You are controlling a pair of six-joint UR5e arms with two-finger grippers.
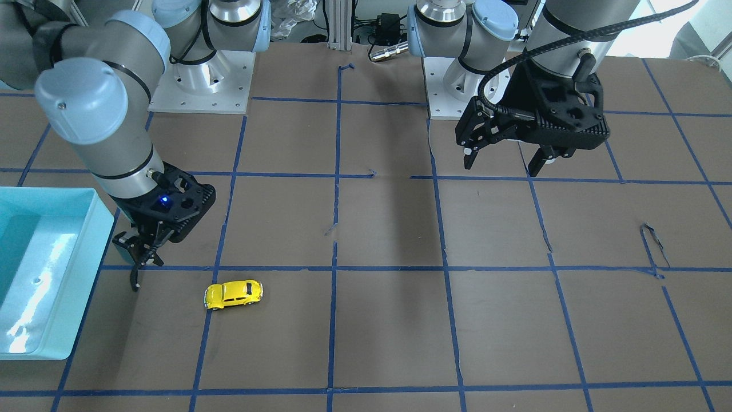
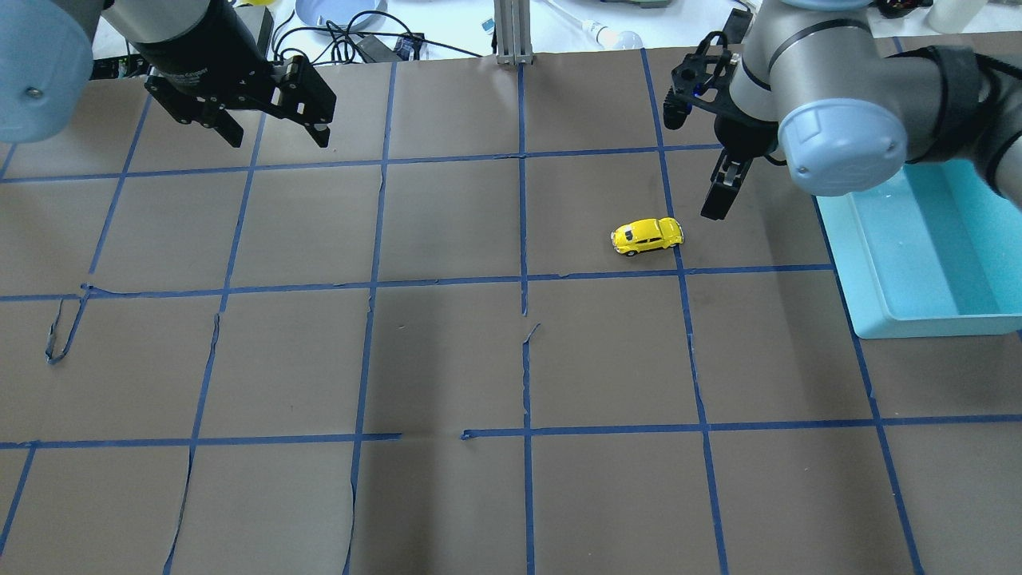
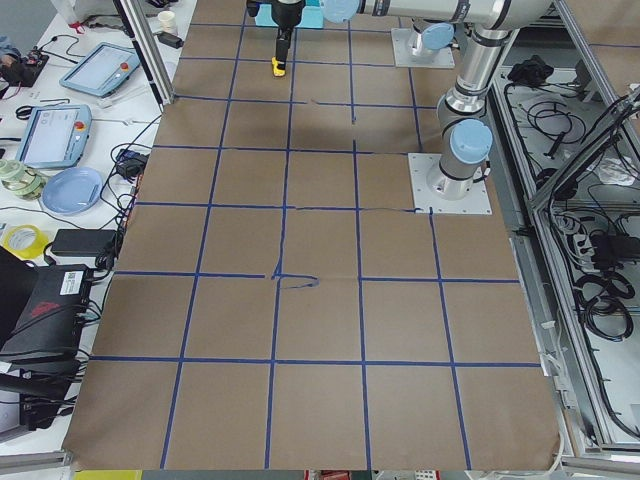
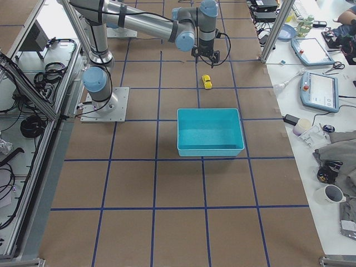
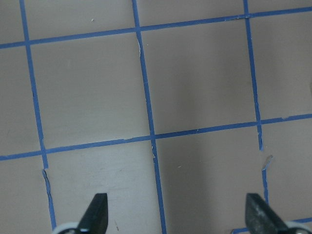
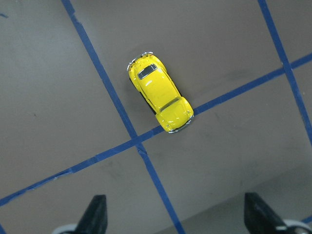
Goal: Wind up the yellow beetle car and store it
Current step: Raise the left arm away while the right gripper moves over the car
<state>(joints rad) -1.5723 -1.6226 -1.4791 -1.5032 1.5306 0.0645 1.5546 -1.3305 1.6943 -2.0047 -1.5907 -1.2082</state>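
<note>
fingertips (image 6: 97,217) of the black two-finger right hand (image 6: 178,219) frame the bottom of the right wrist view. they are spread wide and hold nothing. ahead of them, not between them, sits the tiny glossy yellow beetle car (image 6: 160,97) on the brown paper-covered surface (image 6: 253,161). it is well away from every corner and nearer the operators' long edge than the robot's edge. the open light-blue plastic bin (image 2: 934,326) is well apart from it, on the robot's right.

the car's long axis runs roughly parallel to the long edges of the surface, slightly skewed. its nose seems to point toward the bin, resting over a strip of blue tape (image 6: 97,68) beside a crossing; its small rear window faces the other way.

the step in hand looks like the approach for the grasp. to do it well, the right hand should centre over the roof. the wrist should turn so the fingers close across the narrow width at the doors, since their closing line now sits oblique to the body. a low, light grip that keeps the wheels on the surface would let the hand drag the car tail-first along its axis to wind it.

the black two-finger left hand (image 2: 275,136) hangs wide open and empty high above the surface, well apart.
</note>
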